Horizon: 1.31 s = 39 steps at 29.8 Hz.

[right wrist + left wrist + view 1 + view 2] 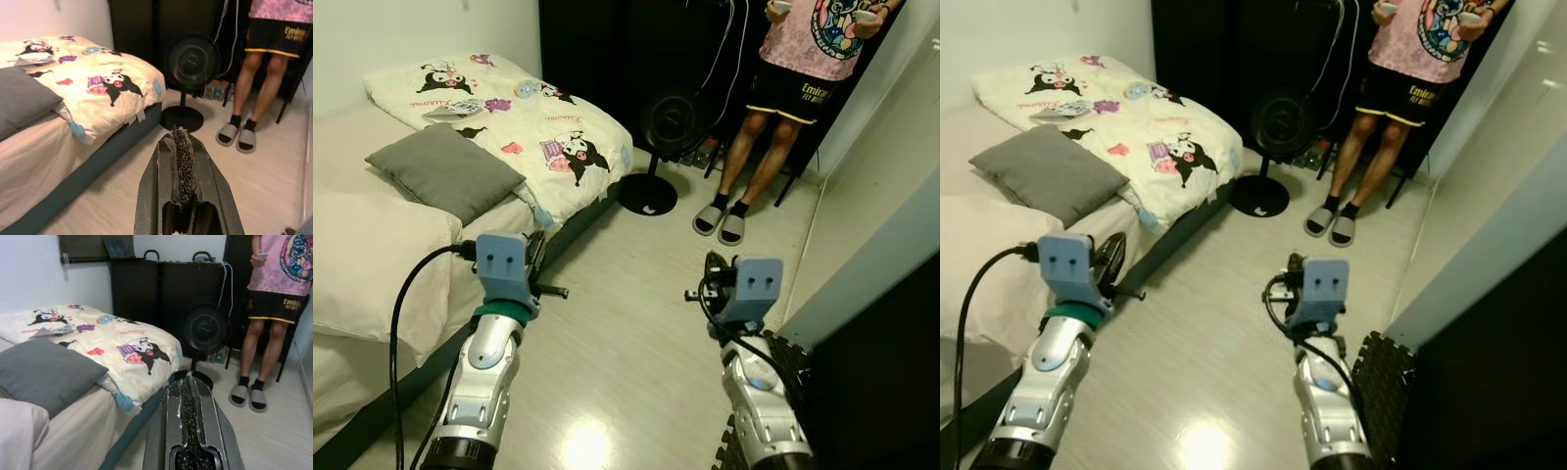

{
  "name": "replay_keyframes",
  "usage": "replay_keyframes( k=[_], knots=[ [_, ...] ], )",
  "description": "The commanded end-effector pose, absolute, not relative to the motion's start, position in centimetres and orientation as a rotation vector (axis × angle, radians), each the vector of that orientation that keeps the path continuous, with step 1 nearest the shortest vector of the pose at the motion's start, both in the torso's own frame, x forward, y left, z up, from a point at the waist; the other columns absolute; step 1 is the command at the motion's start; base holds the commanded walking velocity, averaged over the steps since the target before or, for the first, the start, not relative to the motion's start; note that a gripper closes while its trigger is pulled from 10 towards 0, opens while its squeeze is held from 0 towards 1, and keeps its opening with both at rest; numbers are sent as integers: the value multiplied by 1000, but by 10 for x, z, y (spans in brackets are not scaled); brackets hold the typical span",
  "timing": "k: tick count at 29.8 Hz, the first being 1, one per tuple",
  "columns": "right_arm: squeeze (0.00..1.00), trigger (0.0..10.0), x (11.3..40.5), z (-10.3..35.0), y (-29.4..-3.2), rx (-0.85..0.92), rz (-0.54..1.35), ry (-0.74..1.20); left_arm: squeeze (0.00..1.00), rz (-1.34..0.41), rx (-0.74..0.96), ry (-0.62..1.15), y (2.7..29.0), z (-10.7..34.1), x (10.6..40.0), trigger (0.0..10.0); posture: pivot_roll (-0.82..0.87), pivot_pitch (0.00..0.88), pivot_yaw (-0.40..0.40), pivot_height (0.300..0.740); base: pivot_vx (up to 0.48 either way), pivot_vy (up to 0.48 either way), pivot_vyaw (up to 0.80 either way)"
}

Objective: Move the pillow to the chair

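Observation:
A grey pillow [445, 171] lies on the bed [499, 211], partly on a patterned cartoon blanket [524, 117]. A larger white pillow [372, 259] rests beside it at the near left. My left gripper [536, 257] is held up beside the bed's edge, a short way nearer than the grey pillow, shut with nothing in it. In the left wrist view its fingertips [188, 380] press together. My right gripper [713, 279] hangs over the floor, apart from the bed, also shut and empty; its fingertips [180, 133] are closed.
A black standing fan [669, 127] stands on the floor at the foot of the bed. A person [798, 98] in grey slippers stands at the back right, holding controllers. A white wall [891, 196] runs along the right, with a black foam mat [793, 357] below it.

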State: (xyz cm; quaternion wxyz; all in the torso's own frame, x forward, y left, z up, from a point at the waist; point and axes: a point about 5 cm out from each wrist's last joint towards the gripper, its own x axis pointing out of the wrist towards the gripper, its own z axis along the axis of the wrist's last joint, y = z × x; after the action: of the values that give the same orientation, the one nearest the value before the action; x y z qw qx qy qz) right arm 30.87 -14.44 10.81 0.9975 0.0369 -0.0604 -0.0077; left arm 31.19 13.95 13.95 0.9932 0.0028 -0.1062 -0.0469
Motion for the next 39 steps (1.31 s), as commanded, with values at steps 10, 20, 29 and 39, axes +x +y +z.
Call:
replay_keyframes(
  k=[10,20,29,39],
  knots=[
    [0,10000,307,104,-149,88,-19,-76,0,-100,0,-181,139,139,311,10000,16,0,7,740,0,0,0],
    [0,10000,306,97,-150,104,-35,-19,0,-93,-7,-172,138,140,311,10000,8,0,7,740,0,0,0],
    [0,10000,303,94,-148,102,-24,-4,0,-89,-17,-161,140,138,309,10000,4,0,4,740,0,0,0],
    [0,10000,304,94,-149,83,-25,4,0,-92,-26,-161,138,139,308,10000,4,0,2,740,0,0,0]
  ],
)
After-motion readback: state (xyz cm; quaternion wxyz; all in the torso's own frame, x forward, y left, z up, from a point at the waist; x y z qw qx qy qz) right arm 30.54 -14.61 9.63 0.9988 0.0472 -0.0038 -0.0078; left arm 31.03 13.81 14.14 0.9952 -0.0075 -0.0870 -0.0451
